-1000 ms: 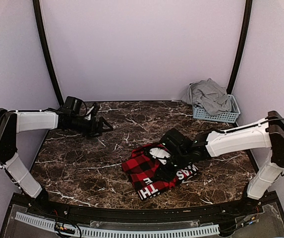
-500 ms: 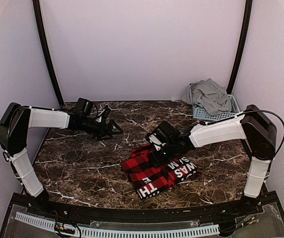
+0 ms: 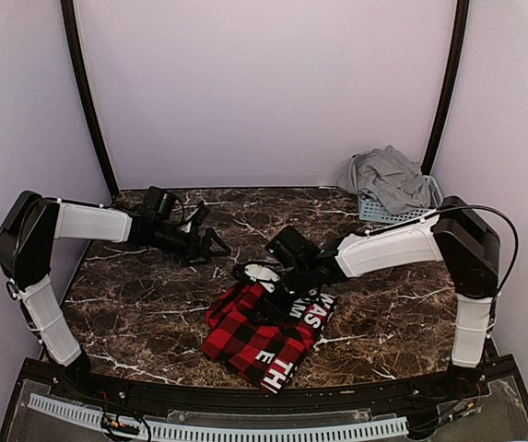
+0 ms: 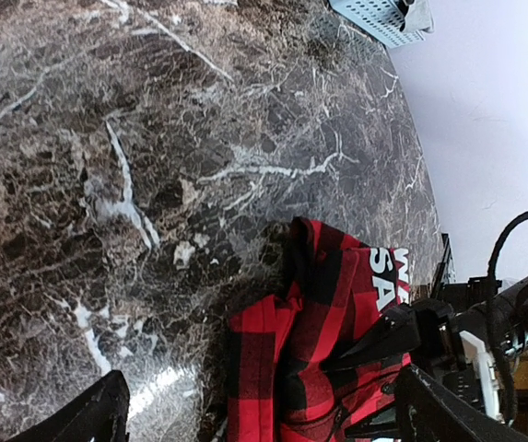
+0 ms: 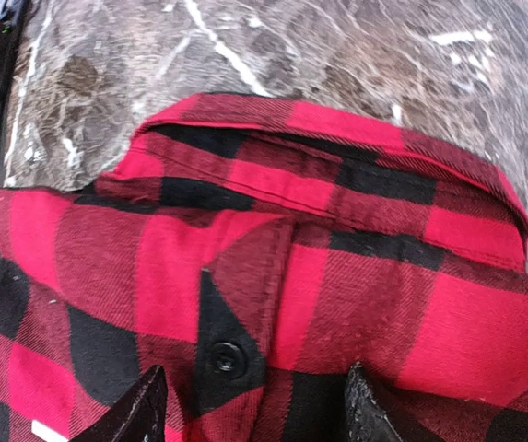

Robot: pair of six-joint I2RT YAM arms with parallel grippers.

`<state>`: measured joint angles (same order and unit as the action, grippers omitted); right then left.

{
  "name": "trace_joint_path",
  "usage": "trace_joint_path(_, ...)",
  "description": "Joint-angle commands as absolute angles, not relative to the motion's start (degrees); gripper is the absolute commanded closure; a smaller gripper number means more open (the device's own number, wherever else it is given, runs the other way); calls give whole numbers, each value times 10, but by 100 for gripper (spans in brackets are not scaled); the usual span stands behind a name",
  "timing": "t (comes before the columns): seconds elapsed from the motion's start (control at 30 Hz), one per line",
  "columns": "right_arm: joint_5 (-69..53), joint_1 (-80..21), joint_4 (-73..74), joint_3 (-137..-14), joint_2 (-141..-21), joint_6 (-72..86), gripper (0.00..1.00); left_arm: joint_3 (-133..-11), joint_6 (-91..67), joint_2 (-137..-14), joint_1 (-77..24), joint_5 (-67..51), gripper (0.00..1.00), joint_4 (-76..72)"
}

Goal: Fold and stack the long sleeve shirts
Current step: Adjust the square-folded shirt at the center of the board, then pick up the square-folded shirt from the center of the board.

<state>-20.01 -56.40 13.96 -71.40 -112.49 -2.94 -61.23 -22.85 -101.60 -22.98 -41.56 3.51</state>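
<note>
Checked shirt (image 3: 254, 333) has shifted left and nearer the bases, right gripper (image 5: 256, 405) spread-jawed upon it
1 shirt crumpled on table (image 3: 134, 304); grey shirt (image 3: 388, 175) waits in basket (image 3: 413, 217); left gripper (image 3: 216, 245) gapes, empty

shirt (image 3: 238, 333): red-black check, white letters | second shirt (image 3: 391, 179): grey | basket (image 3: 375, 211): pale blue

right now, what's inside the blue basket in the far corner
A crumpled grey shirt fills the basket and spills over its rim. The cloth covers the whole inside, so whether anything lies beneath it cannot be seen.
</note>
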Motion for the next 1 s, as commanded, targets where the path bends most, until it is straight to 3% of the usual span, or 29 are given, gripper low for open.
trace_joint_path(0.0, -221, -566, 148, -724, -1085, -81, 37, -578, -225, -1024, -243, -430, 1, 55)
trace_joint_path(0.37, -142, -566, 162, -633, -981, 32, 39, -563, -244, -1062, -271, -455, 3, 48)
trace_joint_path(0.63, -158, -570, 97, -532, -974, 106, 46, -559, -246, -1091, -286, -482, 10, 62)
trace_joint_path(0.97, -152, -577, 75, -526, -999, 108, 48, -564, -260, -1147, -330, -510, 18, 65)
